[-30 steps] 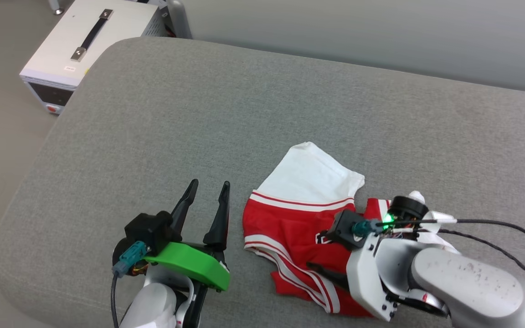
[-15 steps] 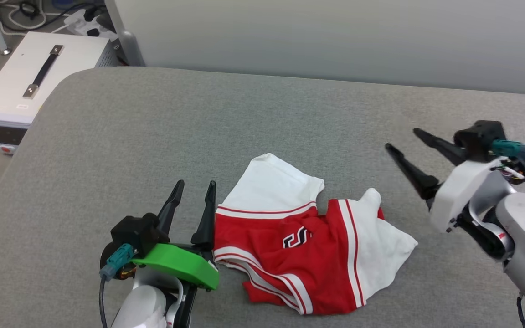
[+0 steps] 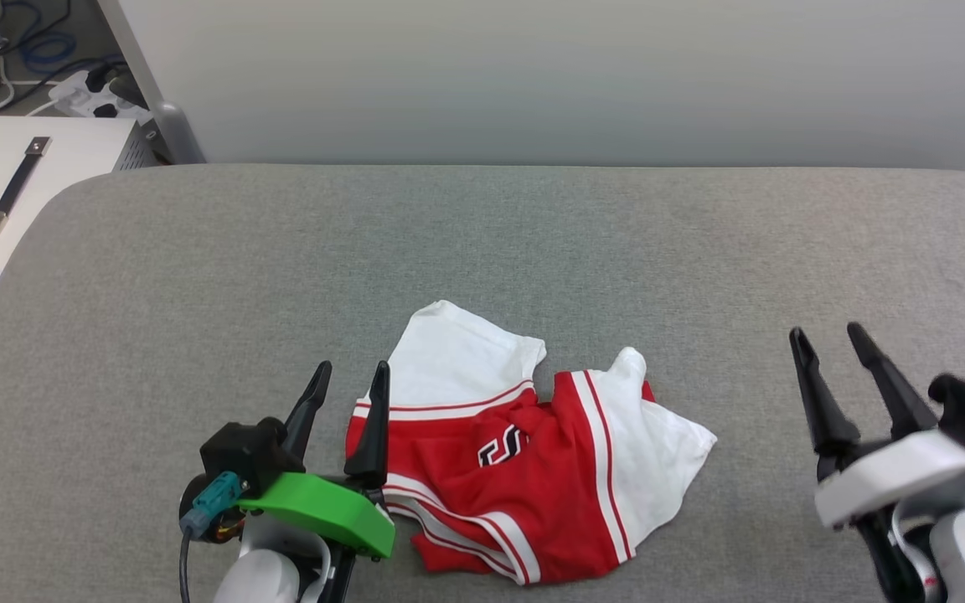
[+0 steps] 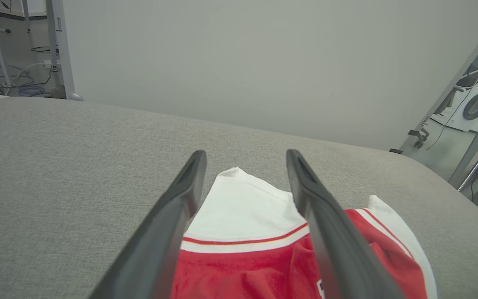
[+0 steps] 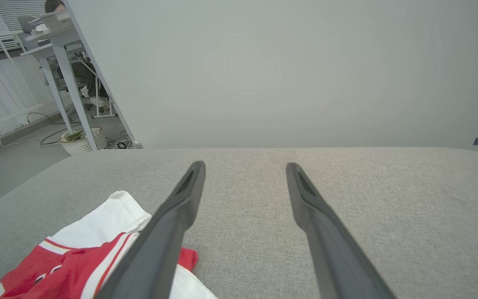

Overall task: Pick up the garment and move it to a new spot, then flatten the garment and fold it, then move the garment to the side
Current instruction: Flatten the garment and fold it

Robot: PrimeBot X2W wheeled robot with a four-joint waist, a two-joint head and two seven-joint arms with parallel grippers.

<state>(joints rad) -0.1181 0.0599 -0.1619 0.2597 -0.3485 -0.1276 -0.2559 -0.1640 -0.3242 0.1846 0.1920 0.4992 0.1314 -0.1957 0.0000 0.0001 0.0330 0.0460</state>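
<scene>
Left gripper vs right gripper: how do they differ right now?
The left gripper sits at the shirt's left edge; the right gripper stands over bare gray cushion, apart from the shirt. The left gripper has a green cover behind its fingers; the right gripper's is white. Both are open and hold nothing.

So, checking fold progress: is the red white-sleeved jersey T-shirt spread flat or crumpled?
Crumpled: the red jersey T-shirt lies bunched on the grey fabric surface, its lettering partly hidden.

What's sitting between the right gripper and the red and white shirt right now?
Nothing. In the head view, the stretch between the right gripper and the garment is bare grey padded surface.
</scene>
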